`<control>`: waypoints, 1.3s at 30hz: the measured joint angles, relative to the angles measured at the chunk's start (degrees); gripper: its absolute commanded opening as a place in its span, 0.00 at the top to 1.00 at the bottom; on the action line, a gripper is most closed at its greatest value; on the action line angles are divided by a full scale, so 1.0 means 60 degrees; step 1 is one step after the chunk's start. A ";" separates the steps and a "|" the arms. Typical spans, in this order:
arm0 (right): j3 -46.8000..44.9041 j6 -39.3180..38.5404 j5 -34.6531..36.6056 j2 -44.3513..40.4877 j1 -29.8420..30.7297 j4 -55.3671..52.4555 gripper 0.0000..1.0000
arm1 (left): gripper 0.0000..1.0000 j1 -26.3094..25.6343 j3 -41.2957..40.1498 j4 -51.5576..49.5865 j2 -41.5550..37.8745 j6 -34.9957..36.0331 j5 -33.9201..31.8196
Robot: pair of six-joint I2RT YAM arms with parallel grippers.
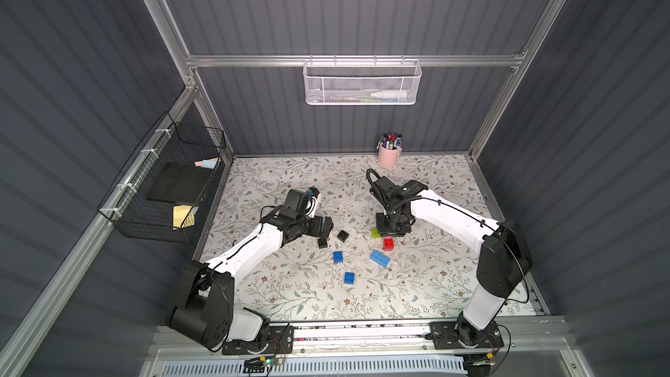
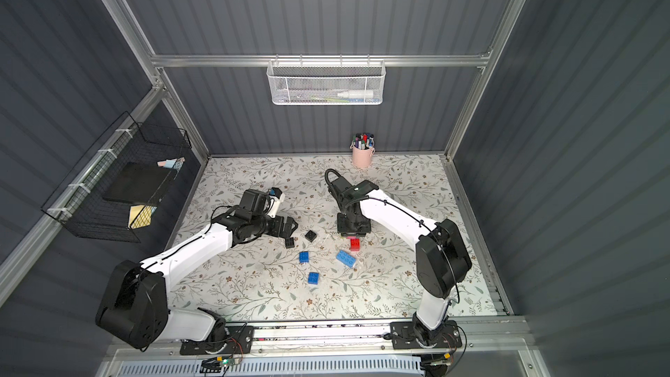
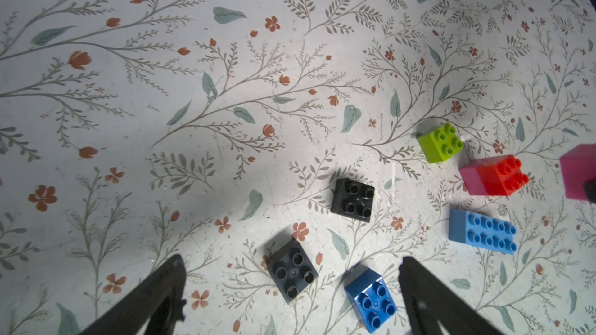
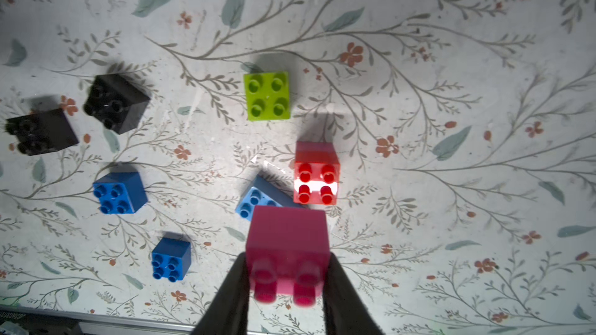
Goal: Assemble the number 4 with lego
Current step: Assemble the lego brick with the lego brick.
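Note:
My right gripper (image 4: 286, 257) is shut on a pink lego brick (image 4: 287, 240) and holds it above the mat, over the light blue long brick (image 4: 254, 201). Beside it a red brick (image 4: 316, 174) sits on another pink brick (image 3: 471, 178). A lime green brick (image 4: 267, 95) lies just beyond. My left gripper (image 3: 292, 259) is open and low over a black brick (image 3: 292, 270) and a dark blue brick (image 3: 371, 299). A second black brick (image 1: 342, 236) and a second dark blue one (image 1: 349, 278) lie loose. The number 4 is not in view.
A pink cup of marker pens (image 1: 388, 155) stands at the back of the floral mat (image 1: 290, 295). On the back wall hangs a white mesh basket (image 1: 362, 83), and on the left wall a black wire basket (image 1: 163, 183). The arms' base rail (image 1: 362, 331) runs along the front.

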 measured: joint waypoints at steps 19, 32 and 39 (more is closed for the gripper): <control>-0.0667 -0.0554 0.0000 -0.0033 -0.0583 0.0131 0.69 | 0.01 -0.0135 0.0036 0.0197 0.0135 -0.0011 0.0062; -0.0732 -0.0838 -0.0007 0.0448 -0.0583 0.0339 0.69 | 0.01 -0.0135 0.0040 0.0211 0.0178 -0.0011 0.0062; -0.0772 -0.0885 -0.0055 0.0594 -0.0583 0.0441 0.69 | 0.01 -0.0135 0.0040 0.0215 0.0178 -0.0007 0.0062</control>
